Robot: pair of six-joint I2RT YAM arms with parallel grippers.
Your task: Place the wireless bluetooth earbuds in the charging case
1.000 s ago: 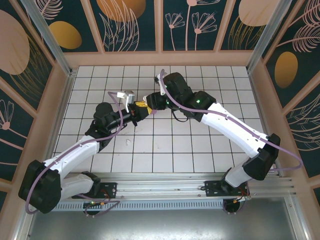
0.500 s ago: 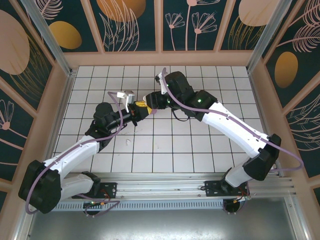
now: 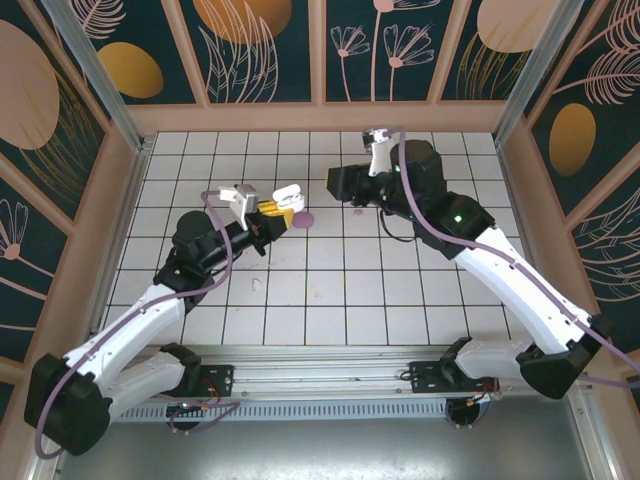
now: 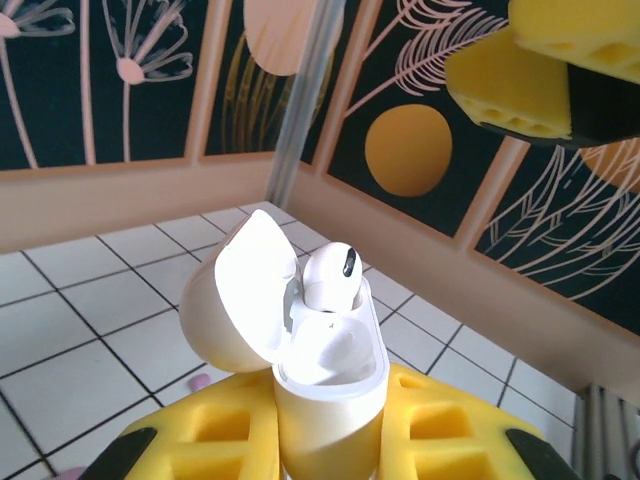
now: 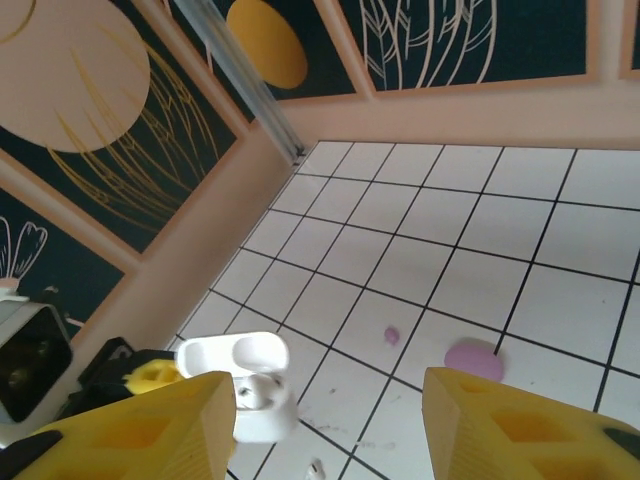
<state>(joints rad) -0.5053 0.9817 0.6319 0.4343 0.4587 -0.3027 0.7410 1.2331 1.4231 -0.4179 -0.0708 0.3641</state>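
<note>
1. Top view:
   - The left claw (image 3: pixel 274 208) is clamped on the open white charging case (image 3: pixel 286 194) and holds it above the tiled worktop (image 3: pixel 400 290).
   - The right claw (image 3: pixel 335 186) is near the case but apart from it. I can't read its jaw gap from up here.
   - A pale purple patch (image 3: pixel 305 220) lies on the tiles just beside the case.
   - A white earbud (image 3: pixel 258 284) lies well apart, toward the arm bases.
2. Left wrist view:
   - The case lid is hinged back.
   - One white bud (image 4: pixel 330 272) stands in its slot, riding high. It looks not fully seated to me.
   - The second slot (image 4: pixel 335 345) shows a white shape. I can't tell a bud from a bare well.
   - A yellow pad (image 4: pixel 520 70) is cut off at the upper right corner, and I can't tell whose it is.
3. Right wrist view:
   - The right claw's pads stand wide apart with nothing between them, so it is open and empty.
   - A smaller purple piece (image 5: pixel 392 335) lies beyond the purple patch. It is too small to identify.
4. My read on progress:
   - One bud is in at most.
   - The loose white bud is not yet loaded.
   - No second case is visible.
</note>
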